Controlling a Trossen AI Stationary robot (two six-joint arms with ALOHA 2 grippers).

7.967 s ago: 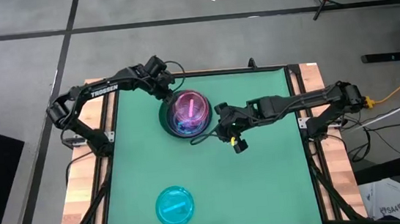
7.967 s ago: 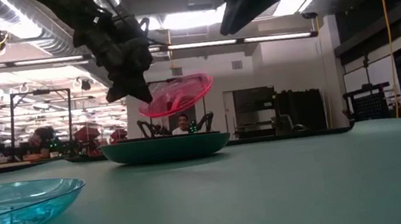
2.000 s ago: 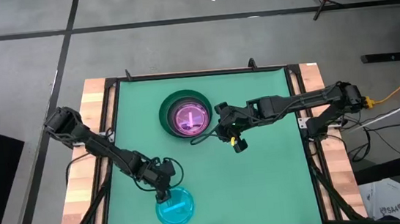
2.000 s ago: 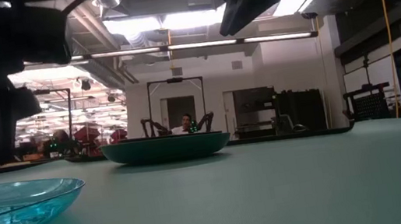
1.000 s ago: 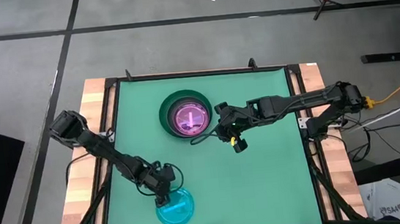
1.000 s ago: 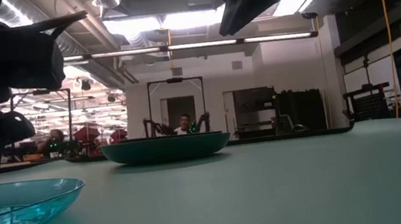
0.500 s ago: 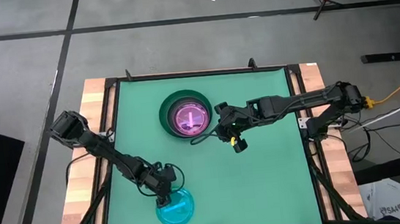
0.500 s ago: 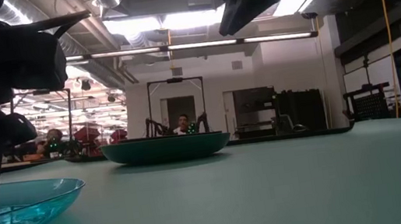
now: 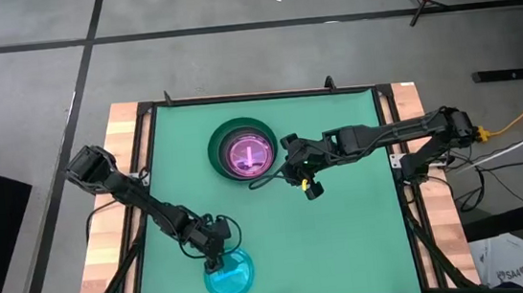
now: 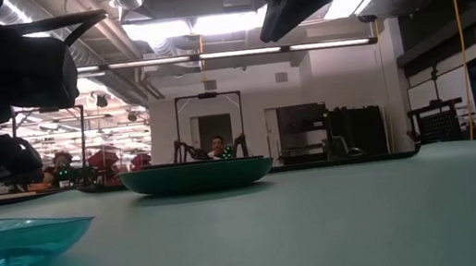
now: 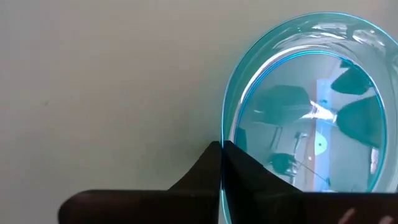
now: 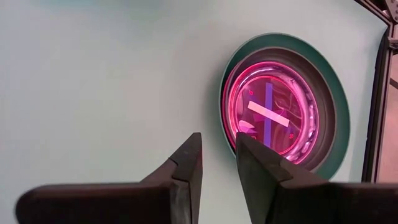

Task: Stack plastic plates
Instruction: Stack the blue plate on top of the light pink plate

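The left gripper (image 9: 217, 259) is down at the near edge of the green table (image 9: 347, 234), its fingers (image 11: 208, 163) pinched on the rim of the cyan plate (image 9: 228, 273) — one finger inside, one outside. The right gripper (image 9: 295, 174) hangs above the table just beside the dark green plate (image 9: 216, 143), fingers a little apart and holding nothing. Nested inside that dark green plate — a pink plate (image 9: 248, 154) on top.
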